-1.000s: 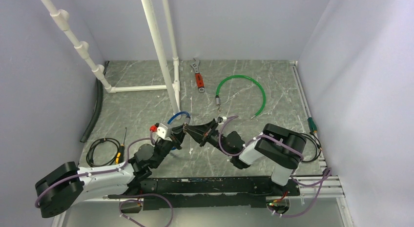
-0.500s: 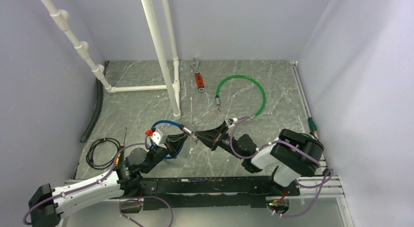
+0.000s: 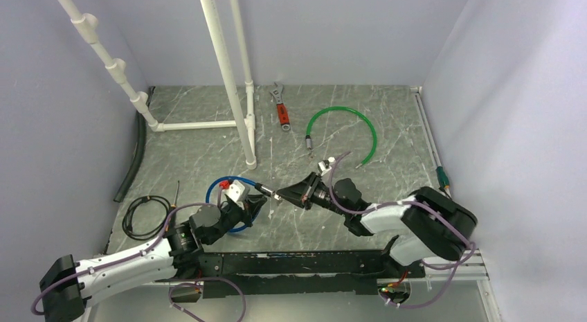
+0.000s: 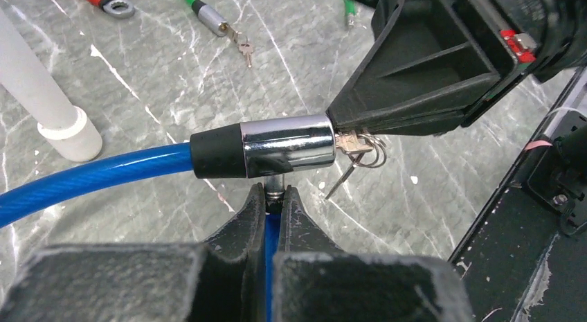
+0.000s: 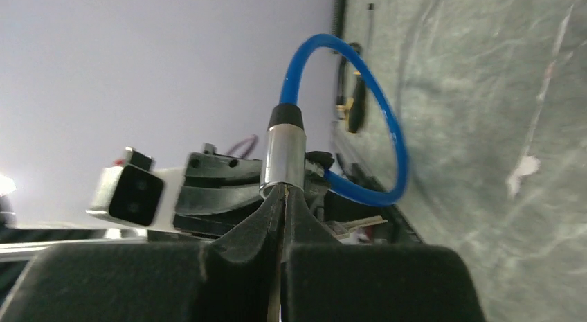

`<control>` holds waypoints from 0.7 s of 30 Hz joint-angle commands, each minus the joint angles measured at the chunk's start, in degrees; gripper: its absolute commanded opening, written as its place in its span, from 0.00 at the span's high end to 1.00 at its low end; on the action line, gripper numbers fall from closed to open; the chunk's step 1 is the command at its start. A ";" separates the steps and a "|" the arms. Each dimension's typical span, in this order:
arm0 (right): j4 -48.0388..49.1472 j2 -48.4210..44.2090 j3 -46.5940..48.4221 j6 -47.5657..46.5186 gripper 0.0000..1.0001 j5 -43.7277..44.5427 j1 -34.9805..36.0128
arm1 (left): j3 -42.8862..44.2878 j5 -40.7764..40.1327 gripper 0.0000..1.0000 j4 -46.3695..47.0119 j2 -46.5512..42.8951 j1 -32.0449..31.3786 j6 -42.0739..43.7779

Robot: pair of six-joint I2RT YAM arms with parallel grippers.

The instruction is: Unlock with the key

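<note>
The blue cable [image 3: 216,188] ends in a silver lock cylinder [image 4: 287,144], held above the floor between the arms. My left gripper [image 4: 273,195] is shut on the cable's metal pin end, just under the cylinder. My right gripper [image 5: 284,197] is shut on the key [image 4: 351,143], which sits in the cylinder's end face. A spare key [image 4: 348,173] hangs from its ring. In the top view the right gripper [image 3: 279,194] meets the cylinder [image 3: 263,190] from the right, and the left gripper [image 3: 253,205] is below it.
A green cable [image 3: 362,125] with its own lock end and keys [image 4: 242,46] lies at the back right. A red-handled wrench [image 3: 282,113] lies behind it. White pipes [image 3: 228,66] stand at the back left. A black cord coil [image 3: 142,215] lies at the left.
The blue cable, its lock and both grippers have moved a little toward the near side. The left arm drew back and the right arm drew back too.
</note>
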 commanded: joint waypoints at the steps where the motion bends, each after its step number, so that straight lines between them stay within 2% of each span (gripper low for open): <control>1: -25.01 -10.68 7.13 -17.86 0.98 -2.62 0.05 | 3.33 7.75 1.00 1.65 0.36 -1.30 -1.83; 3: -37.78 -16.70 8.67 -24.87 0.94 2.15 0.42 | 3.05 7.92 1.00 2.10 -0.02 -1.30 -1.87; 7: -53.76 -24.99 11.95 -33.99 0.73 8.30 0.48 | 2.48 7.85 1.00 3.03 -0.04 -1.30 -2.29; 11: -59.90 -28.93 14.48 -39.90 0.51 8.23 0.37 | 2.74 7.89 1.00 3.41 0.76 -1.30 -2.09; 15: -66.65 -27.18 18.84 -46.64 0.31 5.54 0.37 | 3.23 8.19 1.00 3.31 1.21 -1.30 -1.94; 17: -70.23 -26.42 20.42 -46.70 0.29 5.67 0.37 | 3.11 8.36 1.00 3.53 1.65 -1.30 -1.84; 21: -65.73 -25.71 19.68 -44.06 0.24 -0.15 0.37 | 2.19 8.72 1.00 5.12 2.29 -1.30 -2.01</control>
